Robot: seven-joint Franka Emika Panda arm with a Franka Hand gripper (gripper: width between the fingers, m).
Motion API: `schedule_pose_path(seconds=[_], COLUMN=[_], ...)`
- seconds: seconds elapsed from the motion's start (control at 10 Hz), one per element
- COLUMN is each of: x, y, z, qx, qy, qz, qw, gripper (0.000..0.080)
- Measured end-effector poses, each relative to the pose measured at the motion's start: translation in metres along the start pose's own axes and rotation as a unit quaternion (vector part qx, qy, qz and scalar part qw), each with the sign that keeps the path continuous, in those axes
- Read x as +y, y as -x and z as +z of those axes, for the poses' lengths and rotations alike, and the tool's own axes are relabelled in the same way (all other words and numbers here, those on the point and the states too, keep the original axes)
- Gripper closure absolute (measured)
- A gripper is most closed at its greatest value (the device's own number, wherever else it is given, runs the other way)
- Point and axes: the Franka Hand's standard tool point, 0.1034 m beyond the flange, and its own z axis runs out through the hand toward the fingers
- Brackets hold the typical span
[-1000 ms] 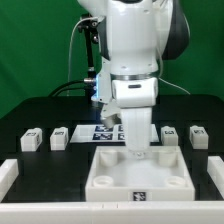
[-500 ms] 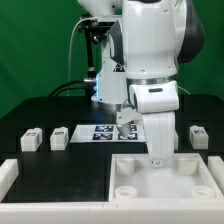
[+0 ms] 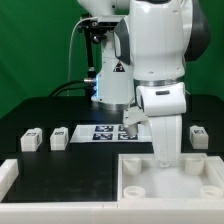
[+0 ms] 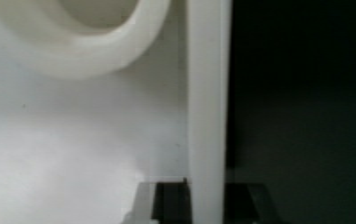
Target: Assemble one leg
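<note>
My gripper [image 3: 165, 157] is shut on the far wall of the large white square tray-like part [image 3: 190, 182], which lies at the front on the exterior view's right. In the wrist view the tray's thin wall [image 4: 201, 110] runs between my two dark fingers [image 4: 168, 205], and a round corner recess [image 4: 86, 30] shows beside it. Two legs, small white tagged blocks, stand at the exterior view's left [image 3: 31, 140] [image 3: 58, 138]. Another leg [image 3: 197, 136] stands at the right behind my arm. A fourth leg is hidden.
The marker board [image 3: 103, 131] lies flat on the black table behind the tray. A white rail [image 3: 9, 176] borders the table's front and left. A green backdrop and cables stand at the back.
My gripper and the tray in its hold have slid from the middle toward the exterior view's right. The legs have not moved.
</note>
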Motion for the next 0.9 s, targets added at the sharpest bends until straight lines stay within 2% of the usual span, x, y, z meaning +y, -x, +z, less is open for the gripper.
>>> schedule_pose_path(seconds=[0.4, 0.5, 0.6, 0.7, 0.8, 0.9], x=[-0.001, -0.0009, -0.0009, -0.0009, -0.0009, -0.0008], y=[-0.001, -0.0006, -0.0004, -0.0002, 0.0001, 0.0003], z=[-0.0006, -0.0007, -0.0006, -0.0006, -0.0007, -0.0007], qx=[-0.002, -0.002, -0.002, -0.002, -0.002, -0.002], qy=[-0.011, -0.011, -0.011, -0.011, -0.011, -0.011], qz=[-0.001, -0.001, 0.0, 0.0, 0.0, 0.0], qw=[1.0, 1.0, 1.0, 1.0, 1.0, 1.0], gripper=[0.0741, 0.0657, 0.0521, 0.0521, 0.0337, 0.0218])
